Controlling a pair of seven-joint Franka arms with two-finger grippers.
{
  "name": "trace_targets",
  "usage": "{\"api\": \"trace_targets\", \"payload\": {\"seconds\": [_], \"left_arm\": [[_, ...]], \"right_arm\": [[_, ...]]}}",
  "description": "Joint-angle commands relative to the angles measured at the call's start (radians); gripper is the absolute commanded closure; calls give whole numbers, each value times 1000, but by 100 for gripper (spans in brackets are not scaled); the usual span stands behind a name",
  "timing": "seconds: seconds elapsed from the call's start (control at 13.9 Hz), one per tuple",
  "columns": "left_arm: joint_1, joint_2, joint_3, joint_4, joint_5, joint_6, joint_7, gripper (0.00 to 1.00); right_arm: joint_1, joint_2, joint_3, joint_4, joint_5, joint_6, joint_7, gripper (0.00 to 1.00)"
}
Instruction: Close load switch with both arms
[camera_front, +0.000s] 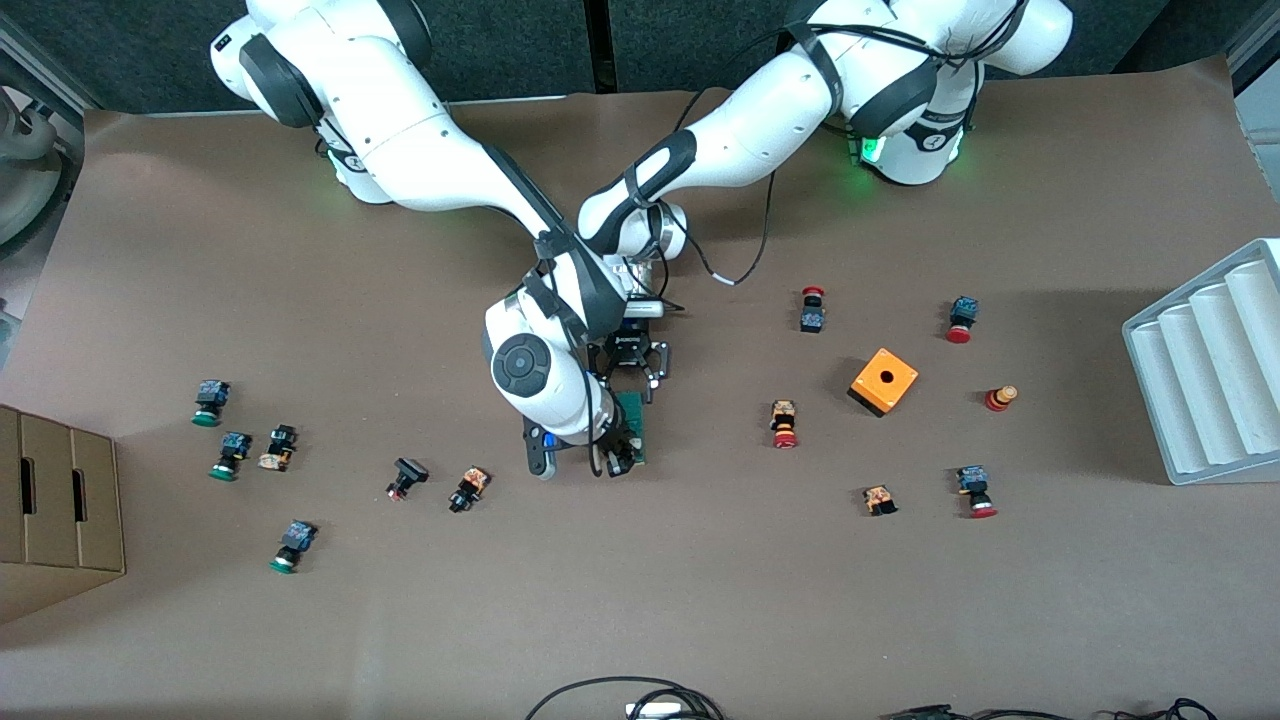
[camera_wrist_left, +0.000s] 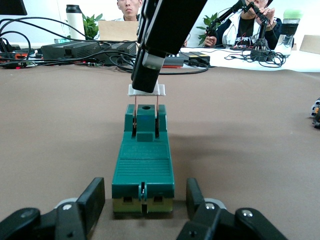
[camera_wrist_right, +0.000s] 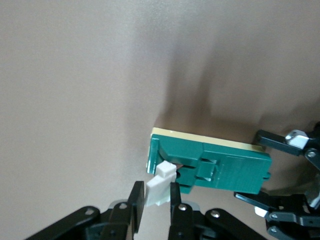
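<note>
The dark-green load switch (camera_front: 632, 425) (camera_wrist_left: 143, 165) (camera_wrist_right: 225, 167) lies flat at mid table. Its white piece (camera_wrist_left: 146, 90) (camera_wrist_right: 161, 189) stands raised on two thin blades over the end nearer the front camera. My right gripper (camera_front: 620, 460) (camera_wrist_right: 156, 192) reaches down from above and is shut on that white piece. My left gripper (camera_front: 633, 385) (camera_wrist_left: 145, 187) sits low at the switch's other end. It is open, with a finger (camera_wrist_left: 97, 192) on each side of the block and a narrow gap on both sides.
An orange cube box (camera_front: 884, 380) and several red-capped push buttons (camera_front: 812, 308) lie toward the left arm's end. Green-capped buttons (camera_front: 210, 402) and a cardboard box (camera_front: 50, 500) lie toward the right arm's end. A white ribbed tray (camera_front: 1210, 370) stands at the table's edge.
</note>
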Motion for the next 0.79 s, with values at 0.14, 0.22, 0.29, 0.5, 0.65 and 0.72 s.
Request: {"api": "trace_targets", "payload": {"seconds": [0.14,0.22,0.29,0.5,0.65,0.72], "left_arm": [[-14,33,11,37,16,9,-13,27],[-14,33,11,37,16,8,-13,27],[-14,33,11,37,16,8,-13,27],[-14,35,11,37,16,8,-13,27],[-14,33,11,37,16,8,-12,27],[-14,33,11,37,16,8,-13,27]], "right_arm": [[-11,56,-5,69,25,10,-12,74],[-13,59,-5,70,25,11,-12,74],[-13,65,-5,77,25,11,-12,74],[-13,76,-7,84,25,16,-14,74],[-13,79,-7,84,25,20,-16,74],[-16,84,-8,86,25,22,-16,74]]}}
